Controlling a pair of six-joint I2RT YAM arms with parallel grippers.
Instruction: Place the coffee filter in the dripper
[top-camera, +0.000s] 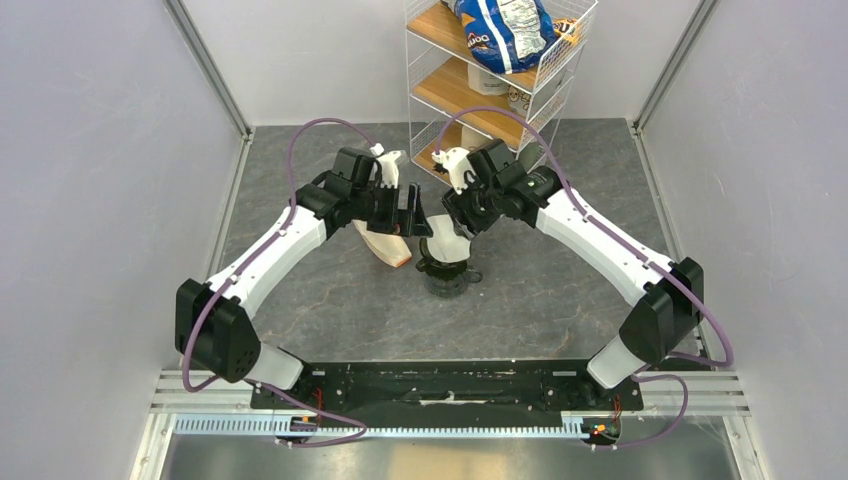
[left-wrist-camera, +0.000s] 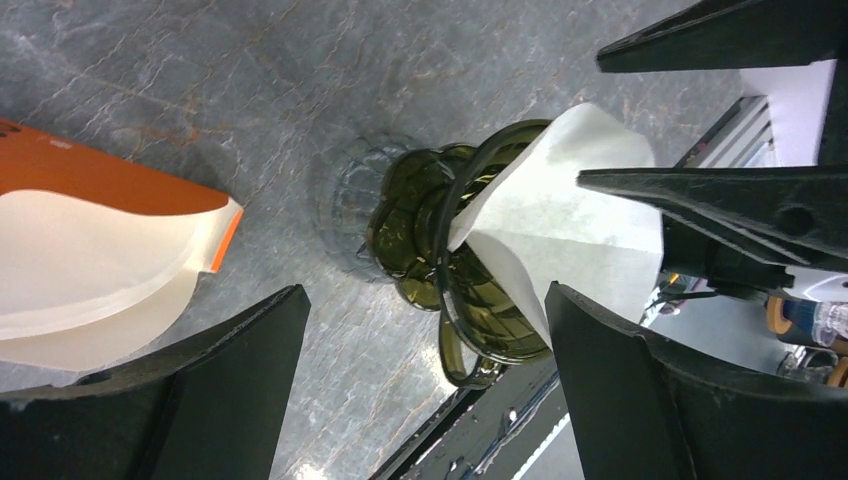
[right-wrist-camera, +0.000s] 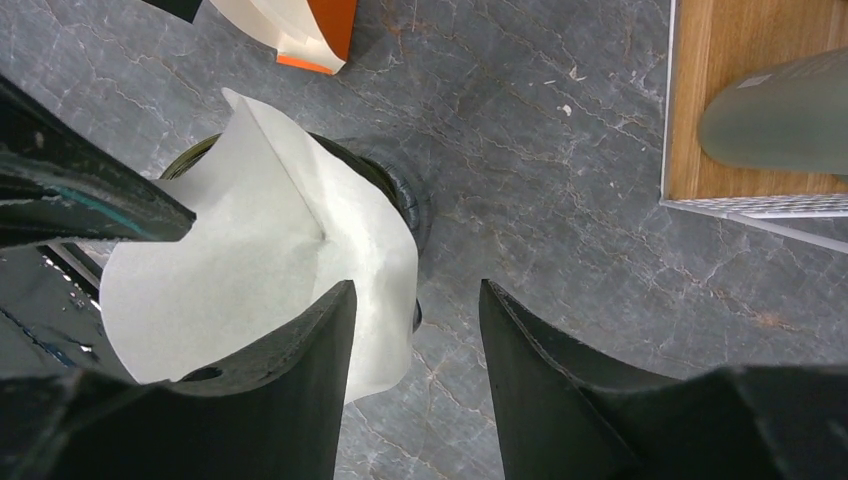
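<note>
The dark dripper (top-camera: 447, 275) stands mid-table; it also shows in the left wrist view (left-wrist-camera: 480, 300) and its rim in the right wrist view (right-wrist-camera: 398, 190). The white coffee filter (top-camera: 447, 244) sits with its lower part inside the dripper, and its wide top sticks out above the rim, bent and unevenly spread (left-wrist-camera: 560, 225) (right-wrist-camera: 240, 270). My left gripper (top-camera: 414, 216) (left-wrist-camera: 425, 370) is open and empty just left of the dripper. My right gripper (top-camera: 462, 214) (right-wrist-camera: 418, 295) is open just above the filter, one finger (right-wrist-camera: 300, 380) over its edge, not gripping it.
A tan flat packet with an orange end (top-camera: 386, 246) (left-wrist-camera: 100, 240) (right-wrist-camera: 312, 25) lies just left of the dripper. A wire shelf rack (top-camera: 478, 95) with wooden shelves and a blue bag (top-camera: 500, 30) stands behind. A pale cup (right-wrist-camera: 780, 110) sits on its lowest shelf.
</note>
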